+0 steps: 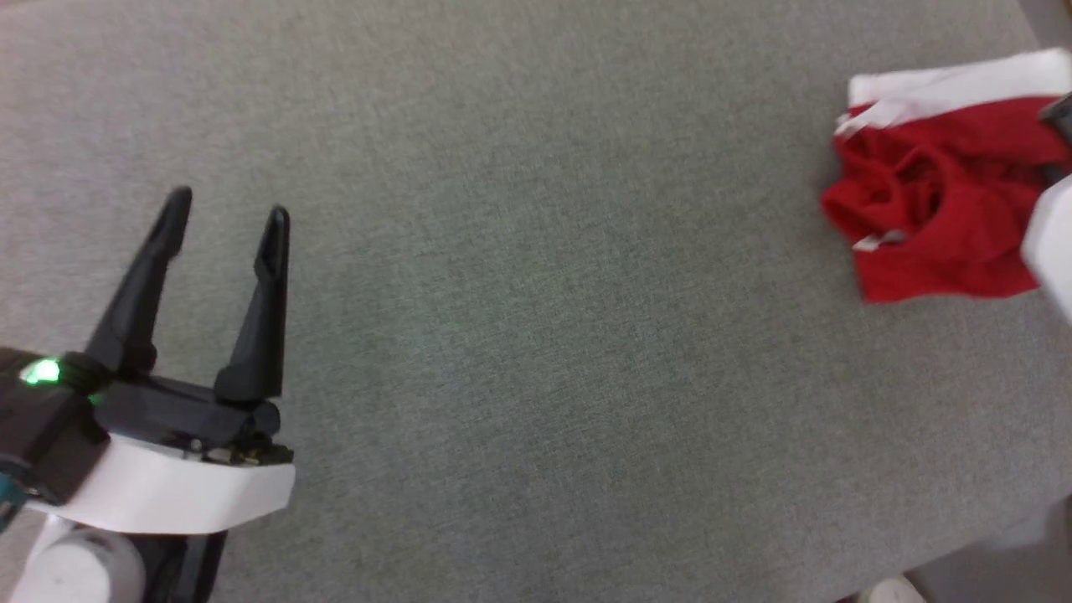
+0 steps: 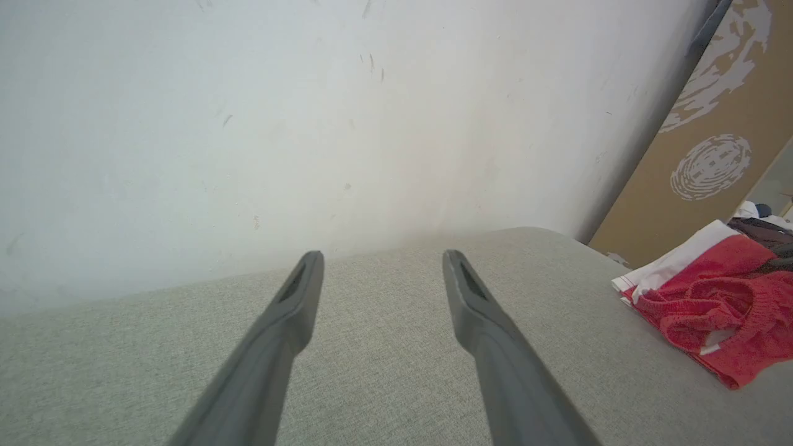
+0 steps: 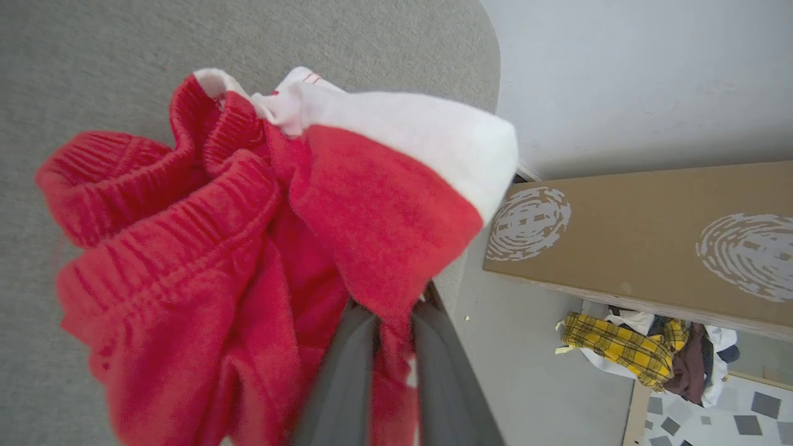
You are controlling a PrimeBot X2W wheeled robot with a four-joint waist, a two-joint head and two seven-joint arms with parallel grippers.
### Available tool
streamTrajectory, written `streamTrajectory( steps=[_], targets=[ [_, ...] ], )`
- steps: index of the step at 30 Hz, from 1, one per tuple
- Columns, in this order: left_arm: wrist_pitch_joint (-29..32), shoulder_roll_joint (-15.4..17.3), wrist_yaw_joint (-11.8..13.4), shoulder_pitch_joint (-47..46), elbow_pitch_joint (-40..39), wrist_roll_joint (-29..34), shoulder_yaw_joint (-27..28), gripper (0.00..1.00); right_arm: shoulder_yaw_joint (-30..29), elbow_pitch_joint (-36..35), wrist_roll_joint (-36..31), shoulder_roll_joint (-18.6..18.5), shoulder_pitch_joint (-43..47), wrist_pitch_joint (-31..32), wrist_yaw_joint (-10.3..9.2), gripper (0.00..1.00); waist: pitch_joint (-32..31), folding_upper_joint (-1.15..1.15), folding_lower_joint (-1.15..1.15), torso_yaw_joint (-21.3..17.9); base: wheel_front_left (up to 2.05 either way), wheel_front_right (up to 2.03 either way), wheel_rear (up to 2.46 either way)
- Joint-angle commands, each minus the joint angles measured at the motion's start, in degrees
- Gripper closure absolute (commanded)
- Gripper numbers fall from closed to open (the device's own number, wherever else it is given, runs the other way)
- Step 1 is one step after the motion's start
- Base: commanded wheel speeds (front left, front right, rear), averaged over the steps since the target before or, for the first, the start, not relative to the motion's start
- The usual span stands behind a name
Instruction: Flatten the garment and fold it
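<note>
Garment (image 1: pixel 938 201), red with white trim, lies bunched at the right edge of the head view on the grey desk (image 1: pixel 536 335). Left end effector (image 1: pixel 228 208) hovers at lower left, jaws spread apart and empty, while the right end effector (image 3: pixel 393 319) is clamped on a red fold.

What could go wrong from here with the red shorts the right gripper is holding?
1. The garment sits bunched by the table's edge; a pull that way might drag it off.
2. The right gripper is shut on a crumpled fold, perhaps several layers, so lifting may not spread it.
3. The left gripper, open over bare table, is far from the cloth and cannot steady it.
</note>
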Motion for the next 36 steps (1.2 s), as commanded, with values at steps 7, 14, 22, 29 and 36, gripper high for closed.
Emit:
streamTrajectory(
  steps=[7, 14, 22, 29, 36],
  targets=[
    [1.9, 2.3, 0.1, -3.9, -4.1, 1.7, 0.9, 0.00, -2.7, 4.8, -4.4, -1.7, -4.6, -5.9, -0.12, 1.00, 7.9, 0.00, -0.01, -1.7, 0.00, 0.00, 0.00],
    [2.9, 3.5, 0.1, -5.3, -5.9, 2.2, 1.5, 0.00, -4.1, 8.2, -6.3, -1.0, -6.5, -7.6, -0.12, 1.00, 10.9, 0.00, -0.01, -1.6, 0.00, 0.00, 0.00],
    [3.2, 4.1, 0.5, -5.1, -6.7, 2.3, 2.0, 0.00, -5.3, 11.2, -7.9, 1.2, -7.5, -8.4, -0.12, 1.00, 12.3, 0.00, -0.01, -1.9, 0.00, 0.00, 0.00],
    [2.9, 4.2, 0.4, -5.4, -6.5, 2.2, 2.1, 0.00, -6.1, 12.3, -9.7, 3.1, -8.1, -8.9, -0.12, 0.00, 12.3, 0.00, -0.01, -2.3, 0.00, 0.00, 0.00],
    [1.0, 3.5, 0.7, -4.9, -4.7, 2.0, 2.0, 0.00, -5.8, 12.6, -10.3, 3.7, -8.5, -9.6, -0.12, 0.00, 8.9, 0.00, -0.01, -2.5, 0.00, 0.00, 0.00]
  ],
)
